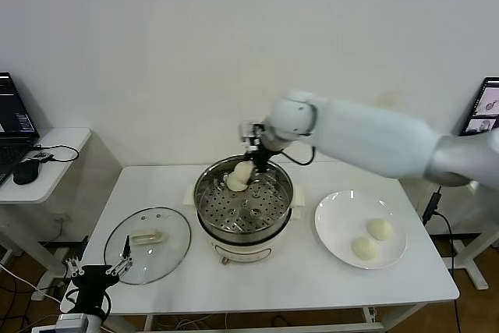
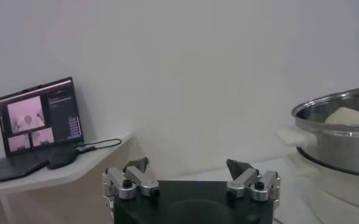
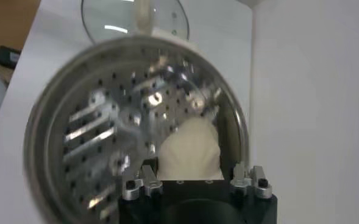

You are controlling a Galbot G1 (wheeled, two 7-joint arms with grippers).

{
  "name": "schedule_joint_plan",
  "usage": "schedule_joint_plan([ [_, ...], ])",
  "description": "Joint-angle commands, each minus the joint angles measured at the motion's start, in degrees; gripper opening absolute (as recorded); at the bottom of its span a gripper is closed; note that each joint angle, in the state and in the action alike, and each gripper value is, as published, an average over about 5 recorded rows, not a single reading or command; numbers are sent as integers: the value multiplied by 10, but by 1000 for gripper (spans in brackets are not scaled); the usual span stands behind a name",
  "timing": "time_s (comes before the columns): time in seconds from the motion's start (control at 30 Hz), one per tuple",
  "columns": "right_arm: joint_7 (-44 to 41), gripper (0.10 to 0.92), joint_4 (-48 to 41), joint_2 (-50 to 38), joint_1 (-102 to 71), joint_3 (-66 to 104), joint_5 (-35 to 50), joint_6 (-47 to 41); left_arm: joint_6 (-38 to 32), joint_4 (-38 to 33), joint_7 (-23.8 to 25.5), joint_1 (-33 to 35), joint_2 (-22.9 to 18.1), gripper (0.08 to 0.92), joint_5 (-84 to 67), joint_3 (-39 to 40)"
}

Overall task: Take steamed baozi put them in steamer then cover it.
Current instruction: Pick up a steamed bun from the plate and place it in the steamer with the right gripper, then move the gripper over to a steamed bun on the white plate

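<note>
The steamer [image 1: 269, 228] stands mid-table with its perforated tray bare at the front. One baozi [image 1: 237, 182] [image 1: 245, 168] lies at the tray's far edge. My right gripper [image 1: 256, 163] holds another above it at the back rim. In the right wrist view its fingers [image 3: 147, 179] stand apart on either side of the near baozi [image 3: 190, 149], gripping it. Two more baozi [image 1: 380, 228] [image 1: 363, 248] lie on the white plate [image 1: 337, 220] at the right. The glass cover [image 1: 168, 259] lies flat left of the steamer. My left gripper [image 1: 97, 267] is parked open at the front left corner.
A side table with a laptop [image 1: 15, 118] and a mouse [image 1: 26, 171] stands at the far left. The left wrist view shows the laptop [image 2: 36, 119], the steamer's rim [image 2: 341, 143] and a baozi top [image 2: 348, 115]. A screen [image 1: 485, 107] stands at the far right.
</note>
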Motion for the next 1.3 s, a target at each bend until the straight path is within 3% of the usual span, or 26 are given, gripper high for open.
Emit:
schedule_joint_plan([
  [0.03,27,628,-64,96,-45,-11,12,-35,-1,3,0,-1,0,823,0,0],
  [0.53,29,639,-99,111,-81,0,-23,-36,-3,13,0,-7,3,823,0,4],
  [0.7,-2,750,-59,77,-50,2,-14,-34,-3,13,0,-8,3,823,0,4],
  [0.83,-64,814,-17,20,19,1,-22,-8,-3,14,0,-9,4,823,0,3],
  [1.07,-174,823,84,-145,124,-31,-73,85,-3,16,0,-11,7,823,-3,2],
  [1.3,-216,823,195,-333,122,-41,-155,154,-2,13,0,-9,12,823,-3,2],
])
